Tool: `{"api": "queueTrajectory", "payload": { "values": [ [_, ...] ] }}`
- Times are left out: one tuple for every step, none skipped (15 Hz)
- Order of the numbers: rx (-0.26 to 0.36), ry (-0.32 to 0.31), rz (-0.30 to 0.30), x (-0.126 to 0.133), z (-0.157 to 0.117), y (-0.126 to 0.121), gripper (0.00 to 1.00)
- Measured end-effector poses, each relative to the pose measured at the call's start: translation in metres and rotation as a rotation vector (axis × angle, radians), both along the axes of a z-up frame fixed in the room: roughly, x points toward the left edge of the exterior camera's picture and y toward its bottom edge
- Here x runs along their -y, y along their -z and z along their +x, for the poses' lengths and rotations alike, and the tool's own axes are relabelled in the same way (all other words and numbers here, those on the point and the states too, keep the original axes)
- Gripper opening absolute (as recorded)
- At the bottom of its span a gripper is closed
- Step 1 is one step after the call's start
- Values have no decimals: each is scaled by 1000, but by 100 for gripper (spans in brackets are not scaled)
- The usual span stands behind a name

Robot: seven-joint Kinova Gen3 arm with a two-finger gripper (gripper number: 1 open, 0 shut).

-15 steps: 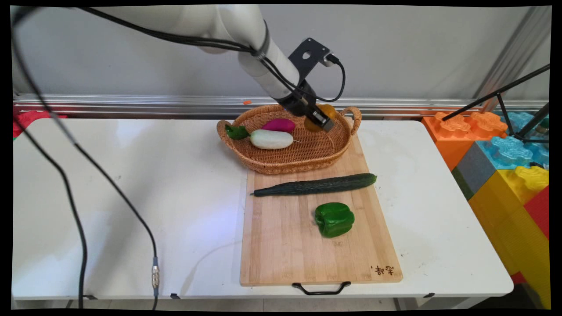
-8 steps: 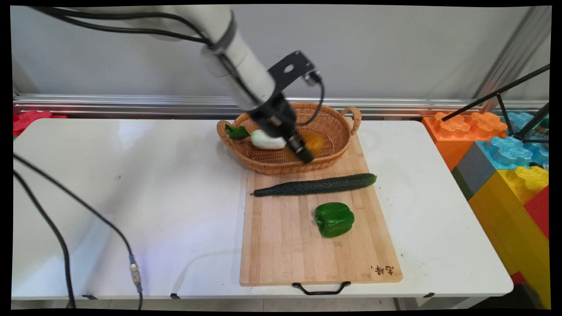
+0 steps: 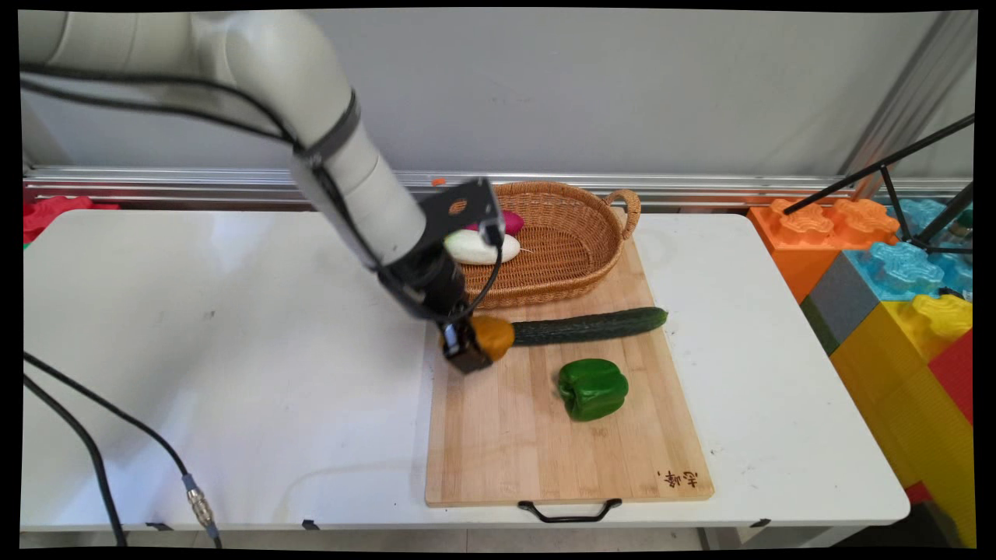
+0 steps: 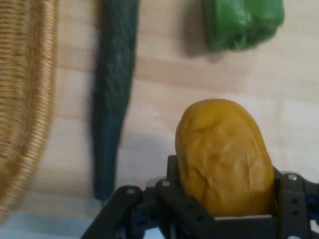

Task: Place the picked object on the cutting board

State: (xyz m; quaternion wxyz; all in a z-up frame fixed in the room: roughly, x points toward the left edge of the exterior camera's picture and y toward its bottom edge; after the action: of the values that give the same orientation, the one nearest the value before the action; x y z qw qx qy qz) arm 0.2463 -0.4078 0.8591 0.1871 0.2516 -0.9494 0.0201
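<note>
gripper (image 4: 224,211) holds yellow potato (image 4: 222,154) above board (image 4: 159,99), beside cucumber (image 4: 112,94).

The only writing that shows is a small mark burnt in dark brown into the wooden cutting board (image 3: 498,435), at its near right corner, just above the board's near edge; the board lies on the desk (image 3: 233,350). The mark (image 3: 678,478) is made up of a few Chinese-looking characters, which appear upside down from the main view and are too small to make out. In the hand view no lettering, label or number can be seen on anything.
</note>
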Motion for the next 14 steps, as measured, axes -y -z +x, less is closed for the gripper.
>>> {"api": "queueTrajectory", "payload": {
  "values": [
    [3,15,9,-5,1,9,0],
    [3,24,14,-9,1,17,0],
    [0,32,16,-11,1,24,0],
    [-4,40,15,-14,-1,31,0],
    [-10,46,12,-16,-3,39,0],
    [-15,50,7,-17,-4,44,0],
    [-20,52,1,-18,-6,48,0],
    [-26,55,-8,-18,-8,53,0],
    [-31,56,-15,-19,-9,56,0],
    [-35,56,-19,-19,-10,58,0],
    [-39,56,-25,-20,-11,60,100],
    [-43,58,-29,-21,-12,62,100],
    [-45,60,-31,-22,-12,63,100],
    [-46,62,-33,-22,-12,64,100]
  ]
}}
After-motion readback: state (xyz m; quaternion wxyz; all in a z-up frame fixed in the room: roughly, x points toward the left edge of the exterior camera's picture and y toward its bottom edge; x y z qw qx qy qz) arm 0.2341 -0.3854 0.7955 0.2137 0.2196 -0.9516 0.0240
